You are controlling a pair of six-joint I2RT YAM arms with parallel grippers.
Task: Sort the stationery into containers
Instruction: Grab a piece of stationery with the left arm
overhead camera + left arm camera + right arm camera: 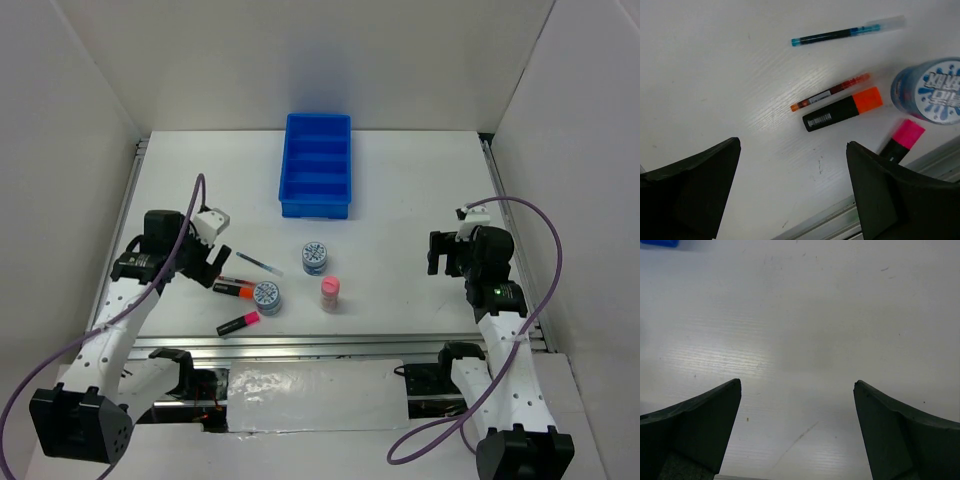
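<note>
Nothing sorted yet: tray (317,165) looks empty. On near side of tray lie 2 rolls (314,256), pink cylinder (330,292), 2 highlighters (234,290), 2 pens (260,263), all left to do. Both wide open, empty: left gripper (792,145) at tray's near-left, right gripper (797,385) at near-right.

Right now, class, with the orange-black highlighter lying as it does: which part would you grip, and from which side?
Grip the orange-black highlighter across its black barrel, near mid-length, coming straight down from above. It lies flat on the table, so only its long sides can be pinched. The red pen lies close along one side, so that finger probably needs care.
</note>
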